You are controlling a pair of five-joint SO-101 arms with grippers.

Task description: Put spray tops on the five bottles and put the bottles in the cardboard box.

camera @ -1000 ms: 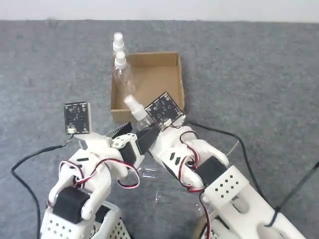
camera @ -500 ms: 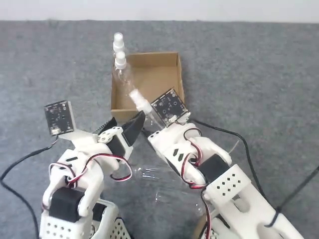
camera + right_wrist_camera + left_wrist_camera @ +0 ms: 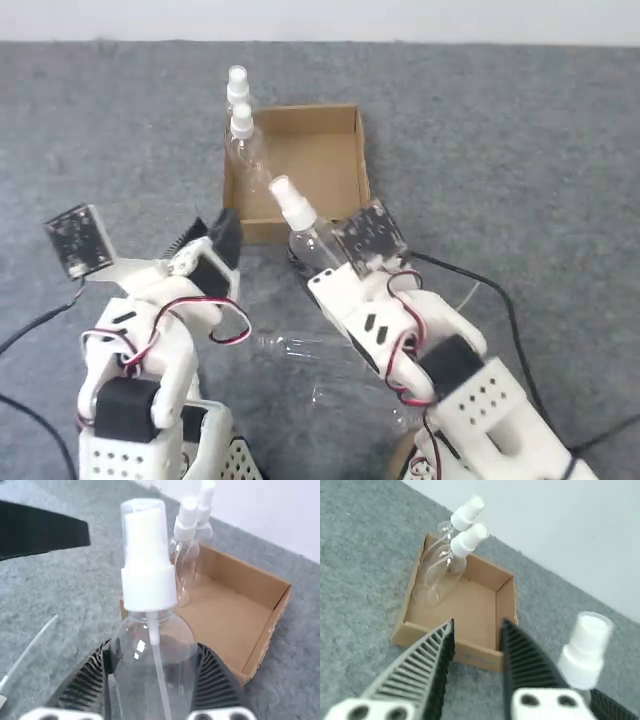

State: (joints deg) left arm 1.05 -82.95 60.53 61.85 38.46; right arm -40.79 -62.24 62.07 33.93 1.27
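My right gripper [image 3: 153, 656] is shut on a clear bottle [image 3: 150, 645] with a white spray top [image 3: 147, 565] on it. In the high view that bottle [image 3: 312, 240] leans toward the cardboard box [image 3: 345, 135] just in front of the box's near wall. Two capped bottles [image 3: 243, 140] stand along the box's left side, and they appear again as capped bottles [image 3: 444, 560] in the left wrist view. My left gripper [image 3: 218, 240] stands open with nothing in it, left of the held bottle. Between its fingers [image 3: 437, 655] I see the cardboard box [image 3: 470, 605].
Clear loose bottles [image 3: 300, 350] lie on the grey carpet between the two arms. A thin spray tube [image 3: 25, 650] lies on the carpet near my right gripper. Cables run along both arms at the near edge.
My left gripper has drawn back to the left, away from the bottle's spray top. My right gripper has tipped the bottle more upright and carried it closer to the box.
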